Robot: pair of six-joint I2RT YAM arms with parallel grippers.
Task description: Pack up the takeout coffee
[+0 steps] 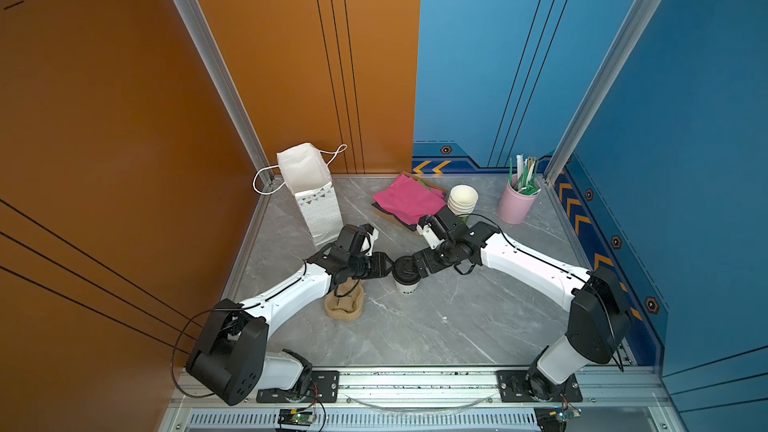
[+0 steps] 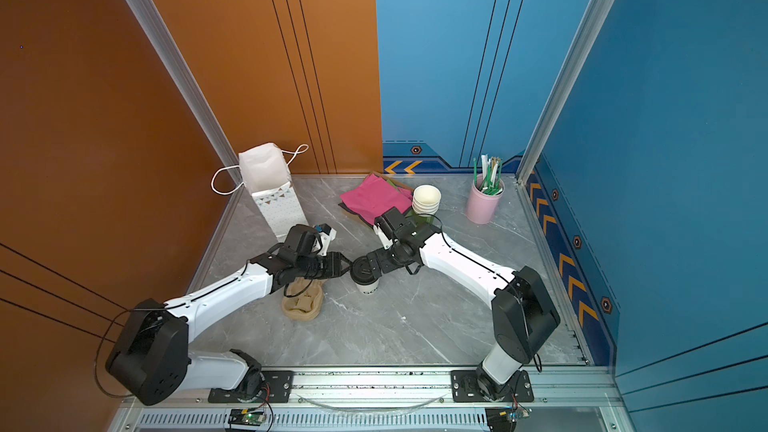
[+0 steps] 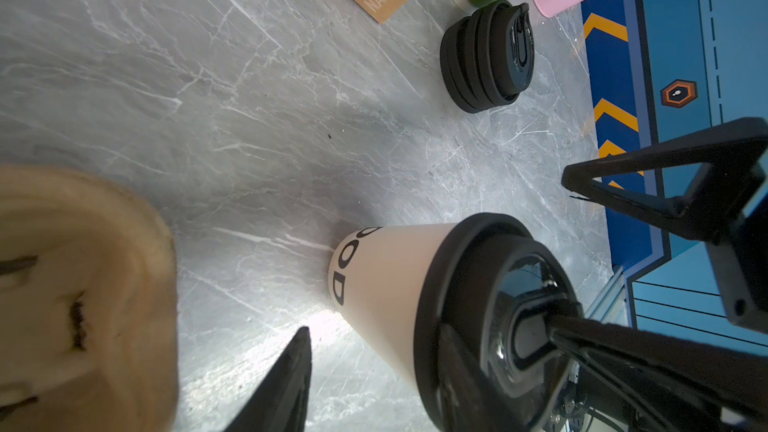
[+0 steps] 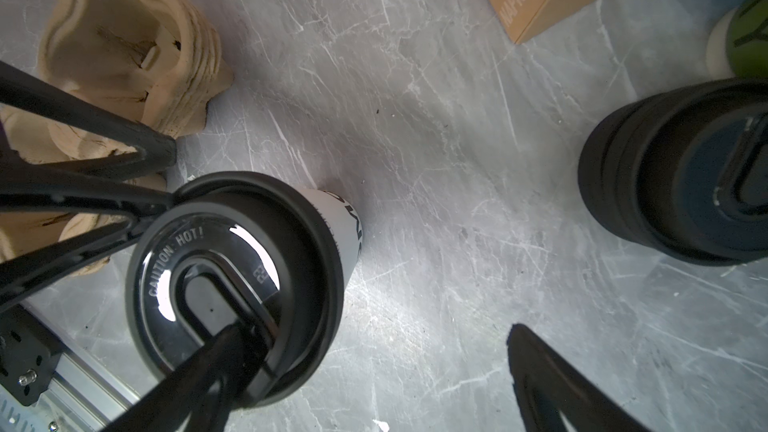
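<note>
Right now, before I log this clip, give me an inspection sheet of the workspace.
Surface: grey marble-look table, no spill seen.
Job's things: takeout coffee upright, black lid on; white paper bag standing open, apart from it.
Clutter: pulp carrier stack beside the coffee; spare lid stack; lidless cup stack; napkins; pink straw holder.
Grippers: left gripper partly open, one fingertip at the lid's rim; right gripper open, one finger on the lid's top.
Cables: black cable loops off the left arm's elbow; another hangs over the carrier stack.
Surroundings: orange wall, blue wall, aluminium frame post.
</note>
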